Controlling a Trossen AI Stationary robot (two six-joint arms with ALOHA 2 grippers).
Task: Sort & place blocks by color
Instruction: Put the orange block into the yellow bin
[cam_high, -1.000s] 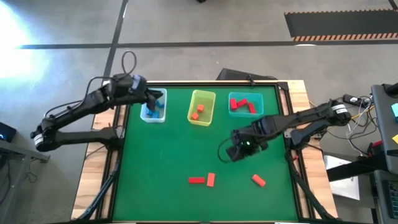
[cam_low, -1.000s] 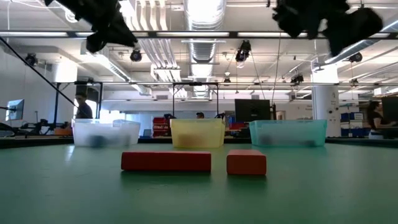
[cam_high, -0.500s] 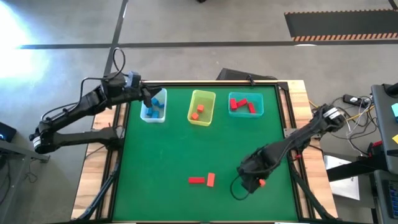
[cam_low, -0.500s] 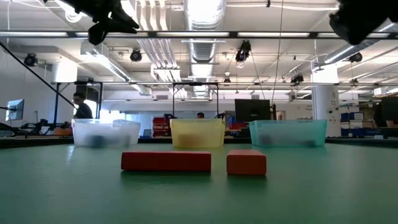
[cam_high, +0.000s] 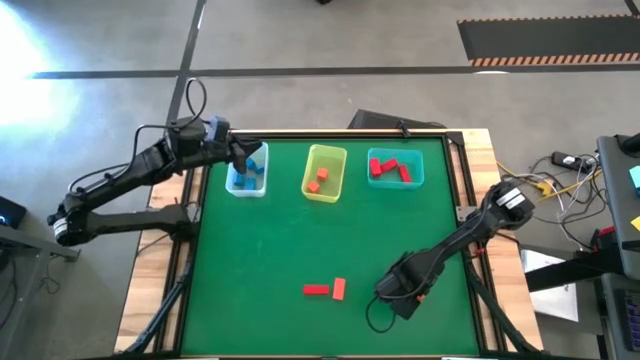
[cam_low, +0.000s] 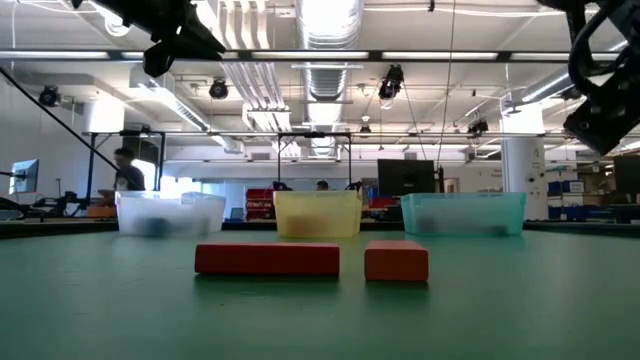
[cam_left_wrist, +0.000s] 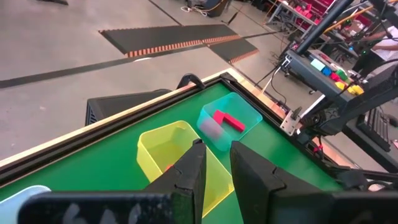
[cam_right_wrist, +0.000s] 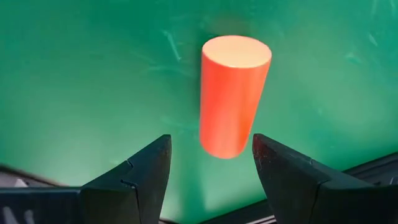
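Observation:
A round orange block (cam_right_wrist: 233, 93) lies on its side on the green mat near the table's right front, just showing in the high view (cam_high: 419, 294). My right gripper (cam_right_wrist: 210, 146) hangs over it, open and pointing steeply down, one finger on either side of the block's near end without touching it. A red bar (cam_high: 316, 290) and an orange block (cam_high: 339, 289) lie flat on the mat near the front middle. My left gripper (cam_left_wrist: 216, 158) hovers over the clear-bluish bin (cam_high: 246, 172), fingers a little apart with nothing between them.
Three bins stand in a row along the far edge: the clear-bluish one with blue blocks, a yellow one (cam_high: 324, 173) with orange blocks and a teal one (cam_high: 395, 168) with red blocks. The middle of the mat is bare green. Cables and equipment lie beyond the right edge.
My right gripper has swung from the middle right of the table toward the near edge and come down over the round orange block, tipping to point more steeply down. Its fingers have stayed apart. The blocks have not moved.

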